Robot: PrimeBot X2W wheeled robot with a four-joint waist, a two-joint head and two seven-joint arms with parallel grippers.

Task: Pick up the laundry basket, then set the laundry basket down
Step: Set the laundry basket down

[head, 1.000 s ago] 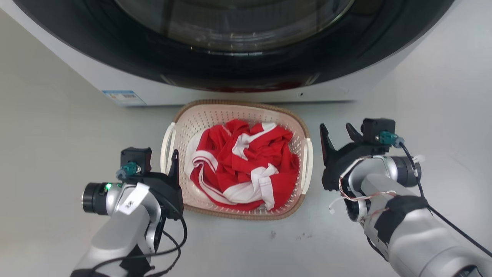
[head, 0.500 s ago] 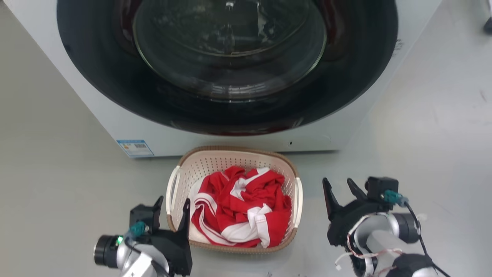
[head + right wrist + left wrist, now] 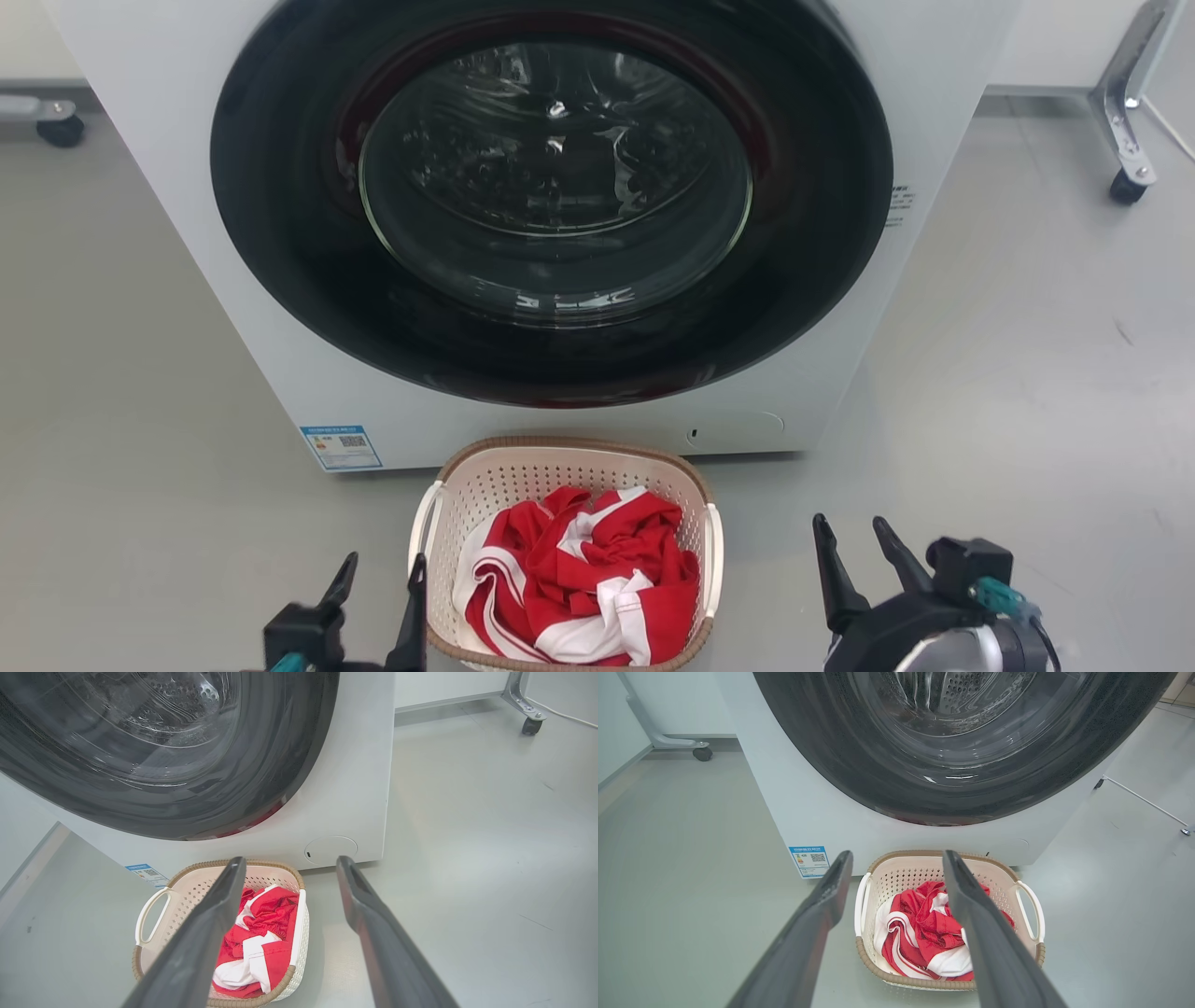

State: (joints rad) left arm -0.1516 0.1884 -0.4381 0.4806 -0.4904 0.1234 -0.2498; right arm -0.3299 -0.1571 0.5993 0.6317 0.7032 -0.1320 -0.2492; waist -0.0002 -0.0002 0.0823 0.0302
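My jaws stand apart on both sides and grip nothing. The left gripper [image 3: 385, 565] shows two long, dark, tapering fingers with a bare gap between them, and the right gripper [image 3: 851, 537] has the same matte, blade-like fingers spread to much the same width.

The small cream-white plastic laundry basket [image 3: 509, 481] stands on the smooth grey floor [image 3: 1027, 373], just in front of the bottom edge of the big white front-loading washing machine [image 3: 934, 56]; I cannot tell whether the two touch. The basket is a rounded rectangle. Its walls are pierced with rows of small holes, its rim is a brown woven-look band, and a slim white loop handle sits on each short side. In the head view it lies between my two grippers, with the left gripper's inner finger close beside the left loop handle [image 3: 420, 523] and the right gripper well clear of the right one.

A crumpled red garment with white stripes [image 3: 597, 579] lies heaped in the basket, soft and creased.

The machine's round door [image 3: 555, 177] is glossy dark glass inside a broad black ring, with the perforated metal drum faintly visible behind it. A small blue-bordered sticker [image 3: 341, 447] sits at the lower left corner of its front panel. A metal leg on a black caster [image 3: 1125, 140] stands on the floor beyond the machine's right side.
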